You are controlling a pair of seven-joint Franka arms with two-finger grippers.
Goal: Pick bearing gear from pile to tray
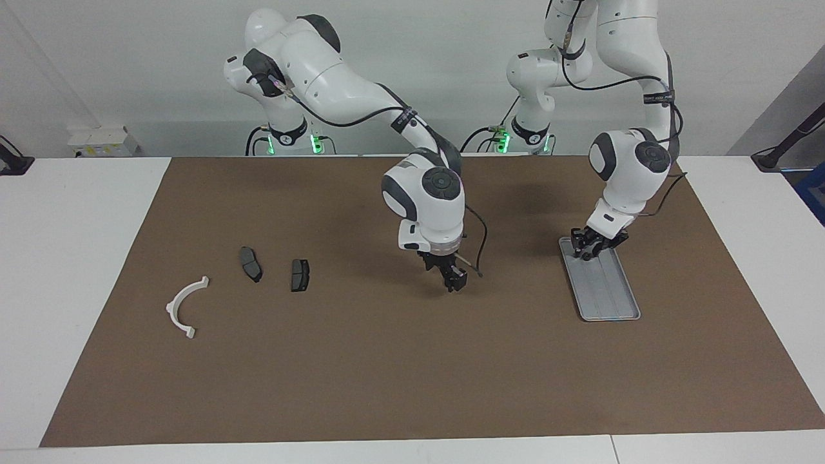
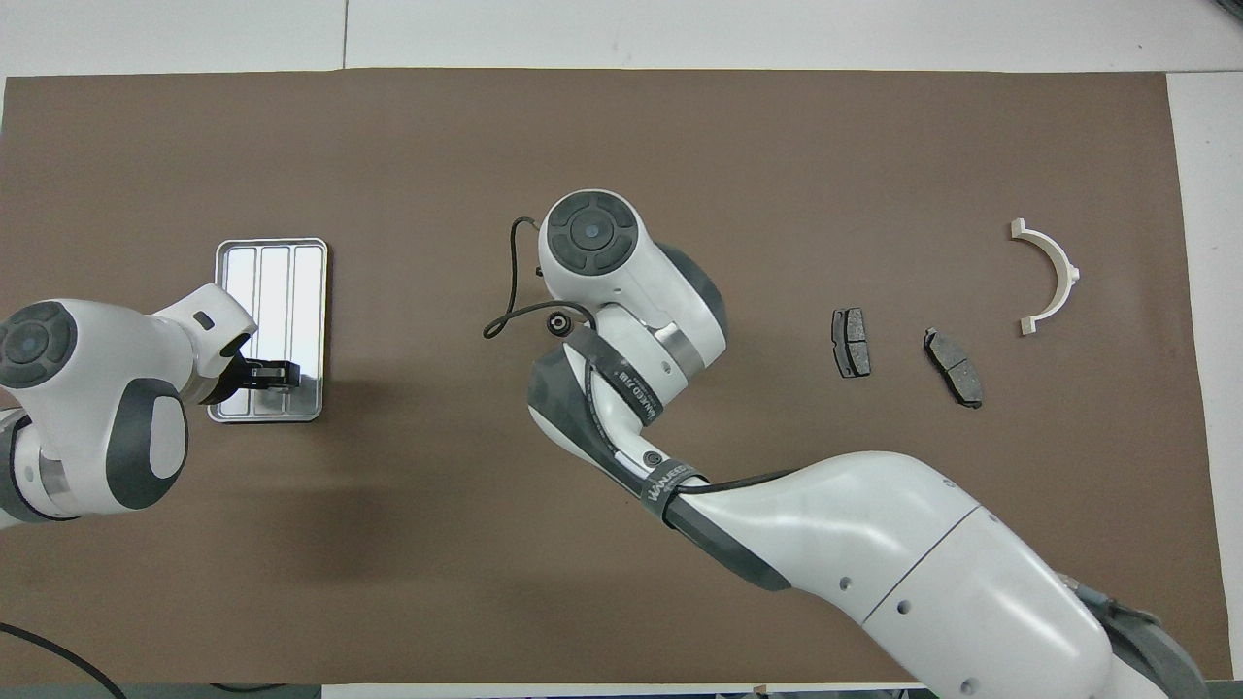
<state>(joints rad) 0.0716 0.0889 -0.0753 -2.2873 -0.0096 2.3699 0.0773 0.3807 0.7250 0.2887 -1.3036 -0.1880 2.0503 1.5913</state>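
Note:
The bearing gear (image 2: 557,323), a small black ring, lies on the brown mat mid-table, showing only in the overhead view. My right gripper (image 1: 453,283) points down right at that spot with its fingers open; from above its own wrist hides it. The silver tray (image 1: 609,303) (image 2: 274,262) lies toward the left arm's end. My left gripper (image 1: 590,248) (image 2: 277,373) hangs low over the tray's end nearer the robots. What is left of the pile sits toward the right arm's end.
Two dark brake-pad plates (image 1: 251,264) (image 1: 300,275) and a white half-ring bracket (image 1: 173,308) lie on the mat toward the right arm's end. From above they are the plates (image 2: 851,343) (image 2: 953,367) and the bracket (image 2: 1066,272). A black cable loops off the right wrist.

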